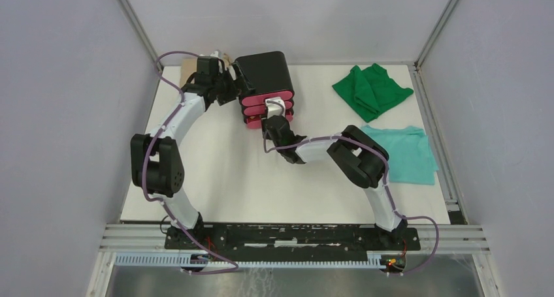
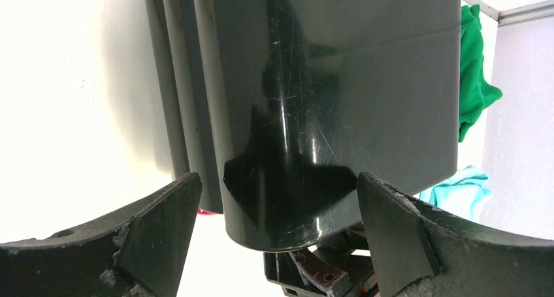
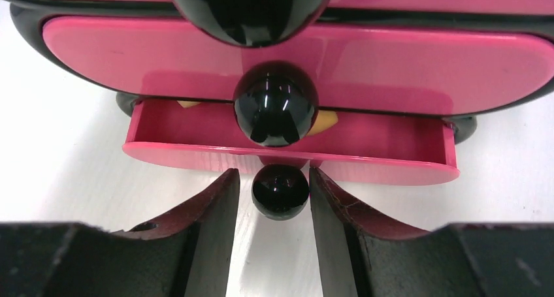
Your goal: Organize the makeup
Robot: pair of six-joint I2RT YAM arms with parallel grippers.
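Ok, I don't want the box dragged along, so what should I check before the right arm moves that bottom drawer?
1. Right gripper straddles the bottom drawer knob: ok.
2. Firm grip on that knob: cannot tell.
3. Left gripper around the black box: ok.
4. Left fingers pressing the box: cannot tell.
5. Tan pieces inside the bottom drawer: ok.
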